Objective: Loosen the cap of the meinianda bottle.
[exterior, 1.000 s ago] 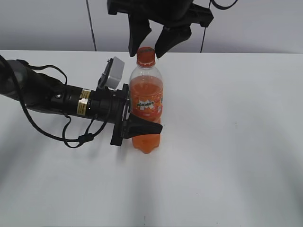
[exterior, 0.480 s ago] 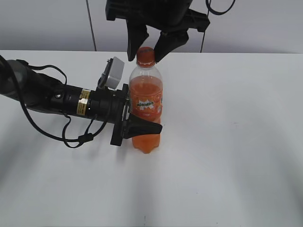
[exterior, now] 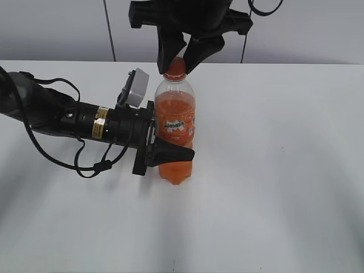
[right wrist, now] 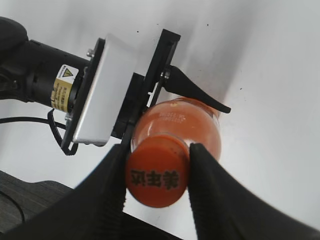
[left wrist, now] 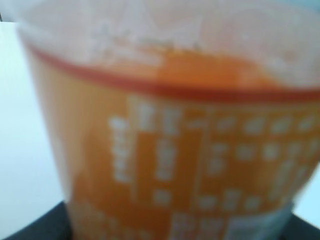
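While your left jaws (exterior: pixel 170 152) clamp the bottle (exterior: pixel 175 128), your right jaws (right wrist: pixel 156 176) pinch its cap (right wrist: pixel 158 176) between them.

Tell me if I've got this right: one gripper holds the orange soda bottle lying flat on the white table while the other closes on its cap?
Not quite: the bottle is standing upright on the table, not lying flat, as the exterior view shows. The rest holds: the left gripper holds its lower body, and the right gripper closes on the cap.
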